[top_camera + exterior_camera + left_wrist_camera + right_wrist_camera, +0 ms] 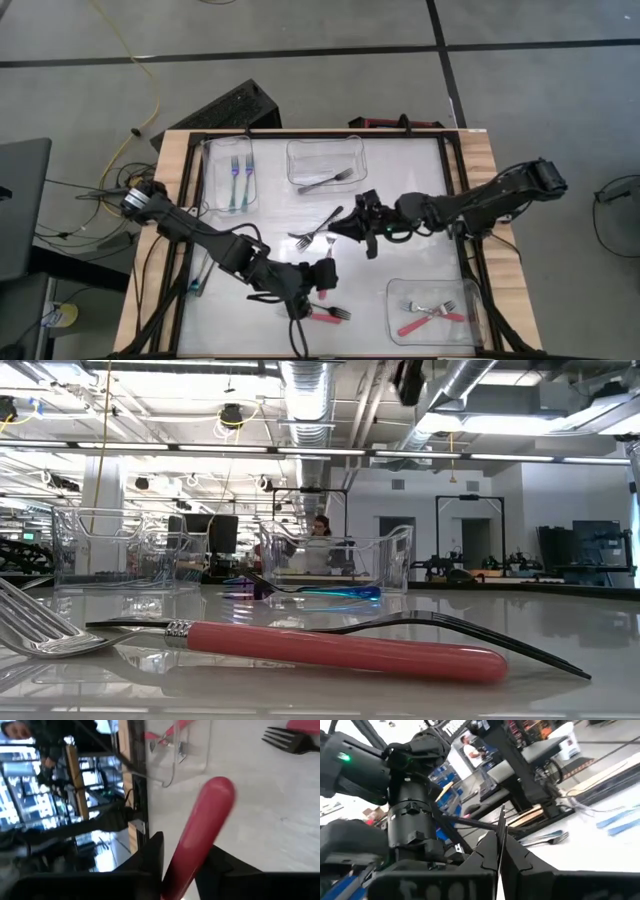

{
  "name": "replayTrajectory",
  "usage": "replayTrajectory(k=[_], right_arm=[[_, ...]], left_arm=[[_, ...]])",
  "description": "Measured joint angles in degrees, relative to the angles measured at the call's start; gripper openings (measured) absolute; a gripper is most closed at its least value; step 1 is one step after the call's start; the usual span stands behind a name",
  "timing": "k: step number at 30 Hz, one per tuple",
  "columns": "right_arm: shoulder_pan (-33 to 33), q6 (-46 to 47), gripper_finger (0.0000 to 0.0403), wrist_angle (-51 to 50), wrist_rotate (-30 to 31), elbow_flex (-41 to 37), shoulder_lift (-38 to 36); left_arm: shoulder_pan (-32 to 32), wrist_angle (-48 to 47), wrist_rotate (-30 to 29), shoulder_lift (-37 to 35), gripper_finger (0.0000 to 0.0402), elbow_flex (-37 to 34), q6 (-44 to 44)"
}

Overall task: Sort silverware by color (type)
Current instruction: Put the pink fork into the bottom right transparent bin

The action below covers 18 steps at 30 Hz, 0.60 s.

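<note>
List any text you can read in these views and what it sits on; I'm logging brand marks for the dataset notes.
"TR...": white capital letters on the left arm's dark housing, seen in the right wrist view; only the first letters show, the rest is cut off or blurred.
Nothing readable on the forks, the clear tubs or the table.
Signs and screens in the room behind, low view: too small and blurred to read.

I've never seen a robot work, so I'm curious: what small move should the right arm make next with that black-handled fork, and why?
Probably lift it straight up. The right gripper is shut on the black-handled metal fork mid-table, and the clear plastic tub at the far edge already holds one like it. The left gripper is at a red-handled fork.
</note>
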Motion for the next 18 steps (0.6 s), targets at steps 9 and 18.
replayTrajectory(k=[9, 18], right_arm=[[7.0, 6.1, 0.0021, -25.4, 21.4, -0.1, -13.4], [25.0, 28.1, 0.0021, -50.4, 45.5, -0.1, -21.7]], left_arm=[[-0.9, -3.2, -16.4, -2.8, 0.0161, 0.1, -11.6], [7.7, -10.7, 5.0, -6.5, 0.0187, -1.2, -66.0]])
